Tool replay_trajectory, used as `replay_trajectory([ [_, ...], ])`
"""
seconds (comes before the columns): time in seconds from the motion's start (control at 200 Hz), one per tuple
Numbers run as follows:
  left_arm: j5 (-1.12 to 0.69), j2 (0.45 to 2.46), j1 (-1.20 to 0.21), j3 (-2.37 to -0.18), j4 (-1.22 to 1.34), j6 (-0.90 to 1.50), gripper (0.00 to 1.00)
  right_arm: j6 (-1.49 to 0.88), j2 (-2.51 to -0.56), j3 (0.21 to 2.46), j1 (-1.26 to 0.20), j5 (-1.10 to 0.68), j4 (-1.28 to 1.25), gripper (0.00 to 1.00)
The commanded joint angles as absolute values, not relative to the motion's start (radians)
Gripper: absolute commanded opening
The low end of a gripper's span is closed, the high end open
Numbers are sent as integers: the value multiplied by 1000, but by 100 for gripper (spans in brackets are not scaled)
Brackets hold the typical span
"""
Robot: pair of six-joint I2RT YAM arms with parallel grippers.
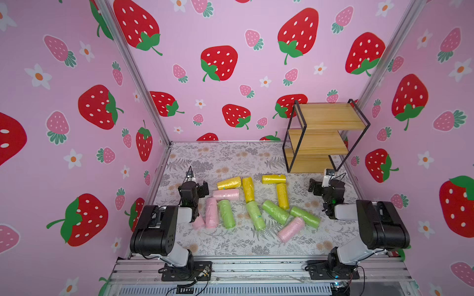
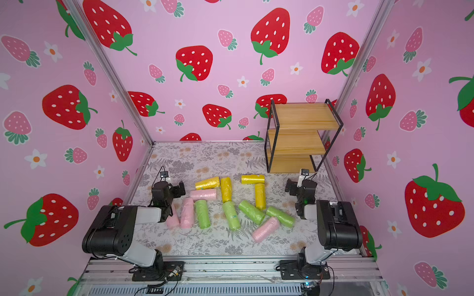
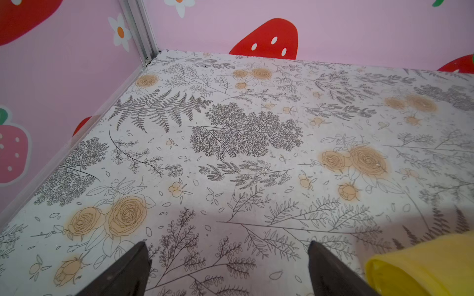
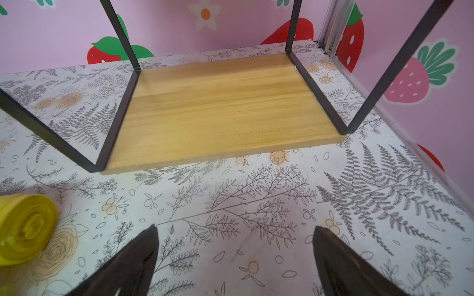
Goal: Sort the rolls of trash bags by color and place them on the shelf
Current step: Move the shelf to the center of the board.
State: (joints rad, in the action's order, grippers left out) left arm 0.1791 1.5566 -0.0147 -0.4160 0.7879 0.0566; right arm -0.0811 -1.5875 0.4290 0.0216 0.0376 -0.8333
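Crinkly plastic-film yellow rolls [image 1: 248, 189], light green rolls [image 1: 226, 214] and pale pink rolls [image 1: 211, 216] lie scattered across the middle of the floral-printed table [image 1: 230, 159]. The three-tier wooden shelf with a black wire frame [image 1: 328, 116] stands at the table's far right corner. The left gripper [image 3: 227, 243] and right gripper [image 4: 235, 227] flank the rolls, jaws spread wide, holding nothing.

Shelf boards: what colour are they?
The shelf boards are pale yellowish wood; clearest in right wrist view.

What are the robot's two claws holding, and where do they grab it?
Nothing. The left gripper and the right gripper are both open, with only the table showing between their jaws.
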Motion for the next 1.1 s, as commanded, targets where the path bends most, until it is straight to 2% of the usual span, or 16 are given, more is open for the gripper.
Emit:
replay_trajectory([
  [0.0, 170, 1547, -14, -443, 787, 61, 100, -74, -1585, 443, 15, 43, -834, 99],
  [0.745, 166, 1543, -11, -444, 785, 61, 100, -79, -1587, 447, 20, 39, -828, 99],
  [0.79, 209, 1522, -14, -446, 789, 74, 100, -87, -1583, 449, 33, 17, -823, 99],
  [0.815, 241, 1479, -15, -469, 704, 91, 100, -94, -1571, 447, 35, 37, -831, 99],
  [0.875, 322, 1370, -16, -547, 477, 128, 100, -128, -1446, 477, 31, 130, -663, 99],
  [0.975, 339, 1192, -17, -578, 381, 194, 100, -259, -1243, 566, 32, 281, -351, 99],
  [1.046, 269, 1085, -17, -614, 294, 229, 100, -384, -1138, 623, 51, 275, -163, 99],
  [1.096, 198, 1036, -22, -654, 213, 247, 100, -405, -1051, 659, 79, 126, -58, 99],
])
